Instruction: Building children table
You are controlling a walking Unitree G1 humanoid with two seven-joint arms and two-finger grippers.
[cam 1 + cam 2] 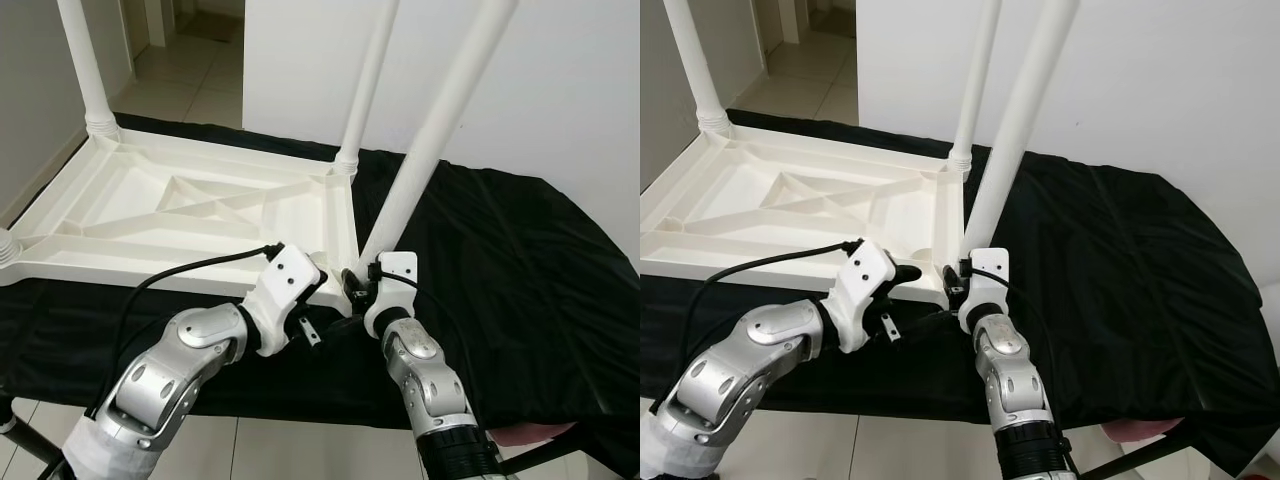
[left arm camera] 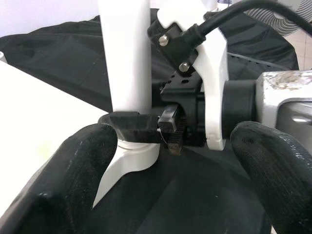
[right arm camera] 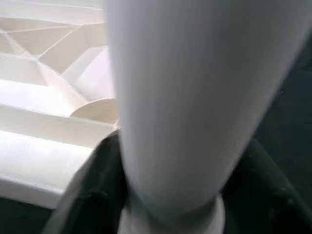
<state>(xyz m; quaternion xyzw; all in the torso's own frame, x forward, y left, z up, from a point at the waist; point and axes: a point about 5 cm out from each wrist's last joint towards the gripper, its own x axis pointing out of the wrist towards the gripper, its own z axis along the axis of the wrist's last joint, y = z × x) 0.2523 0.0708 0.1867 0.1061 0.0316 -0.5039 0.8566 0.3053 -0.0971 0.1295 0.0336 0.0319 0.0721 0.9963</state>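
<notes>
Left wrist view: the upright leg (image 1: 430,140) is pinched at its base by the right gripper (image 1: 358,283) at the upside-down tabletop's (image 1: 150,205) near corner — it already stands straight in its corner, while the left gripper's (image 1: 318,300) fingers (image 2: 63,180) are spread.

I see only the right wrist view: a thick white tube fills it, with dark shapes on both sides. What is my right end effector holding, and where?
Observer: The right end effector is shut on the near table leg, at its base, where it meets the corner of the upturned white tabletop.
Operator: Is the leg straight?
Observer: Yes, it stands upright, like the far right leg.
Operator: Where is the left arm?
Observer: The left end effector sits beside the same corner with its fingers open, touching nothing.
Operator: What is under the table?
Observer: A black cloth covers the surface below it.
</notes>
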